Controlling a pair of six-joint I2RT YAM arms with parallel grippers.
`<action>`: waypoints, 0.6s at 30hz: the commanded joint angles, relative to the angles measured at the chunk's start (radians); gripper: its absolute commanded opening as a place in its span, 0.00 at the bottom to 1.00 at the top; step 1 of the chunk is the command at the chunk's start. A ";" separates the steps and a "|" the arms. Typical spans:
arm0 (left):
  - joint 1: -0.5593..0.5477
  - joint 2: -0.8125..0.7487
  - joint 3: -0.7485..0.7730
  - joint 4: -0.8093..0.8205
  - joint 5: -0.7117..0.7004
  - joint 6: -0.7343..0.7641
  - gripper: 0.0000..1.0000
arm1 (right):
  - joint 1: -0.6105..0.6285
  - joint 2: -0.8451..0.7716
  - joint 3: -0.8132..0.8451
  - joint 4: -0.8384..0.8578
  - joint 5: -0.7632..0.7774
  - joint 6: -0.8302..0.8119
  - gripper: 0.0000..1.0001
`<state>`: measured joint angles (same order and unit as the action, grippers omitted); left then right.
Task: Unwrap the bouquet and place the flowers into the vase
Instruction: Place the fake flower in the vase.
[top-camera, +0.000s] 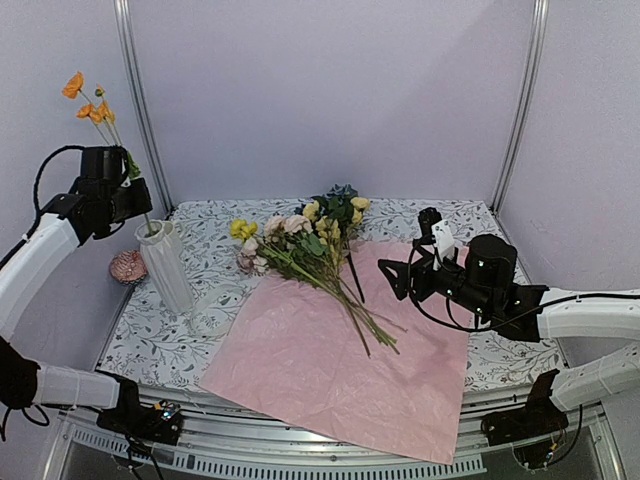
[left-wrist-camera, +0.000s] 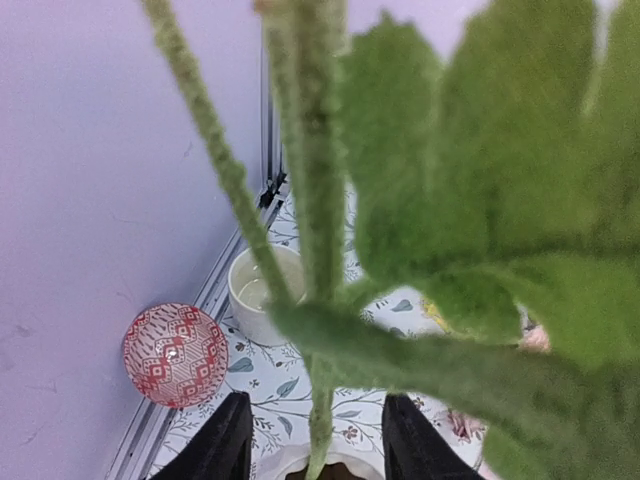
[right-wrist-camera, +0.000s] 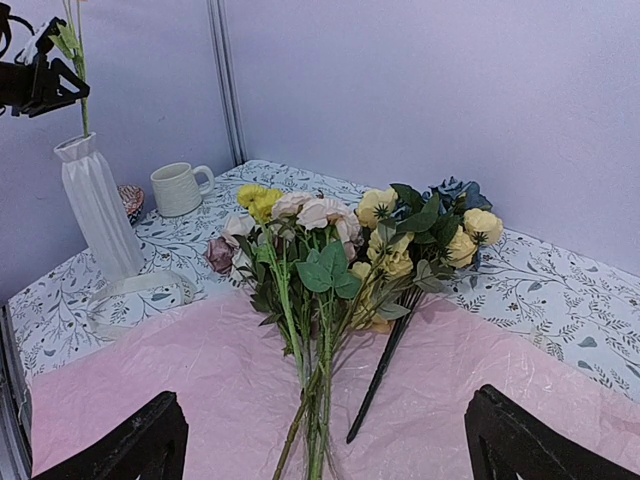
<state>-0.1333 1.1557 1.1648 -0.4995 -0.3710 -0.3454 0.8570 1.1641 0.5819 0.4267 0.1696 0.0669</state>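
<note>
1. The right gripper (top-camera: 393, 280), jaws wide and empty, was the nearer arm to the loose flowers (top-camera: 310, 245). They lay just ahead of it on the pink paper (top-camera: 330, 370), stems running back from near-right to far-left.
2. Far left, the left gripper (top-camera: 135, 195) hovered above the vase (top-camera: 168, 265), fingers parted around an orange poppy (top-camera: 95, 108) stem standing inside.

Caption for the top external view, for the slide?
Left gripper by orange poppies standing in the vase; remaining flowers lie on the unwrapped pink paper, right gripper open beside them.
</note>
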 joint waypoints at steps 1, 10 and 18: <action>0.008 -0.031 0.017 -0.047 0.011 -0.009 0.50 | 0.004 -0.014 -0.011 0.006 -0.008 0.010 0.99; 0.009 -0.077 0.022 -0.126 0.042 -0.029 0.75 | 0.003 0.003 0.005 0.012 -0.025 0.005 0.99; 0.008 -0.112 0.025 -0.188 0.068 -0.045 0.87 | 0.004 -0.001 0.004 0.010 -0.040 0.005 0.99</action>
<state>-0.1326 1.0718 1.1660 -0.6312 -0.3283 -0.3782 0.8570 1.1645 0.5819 0.4271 0.1448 0.0669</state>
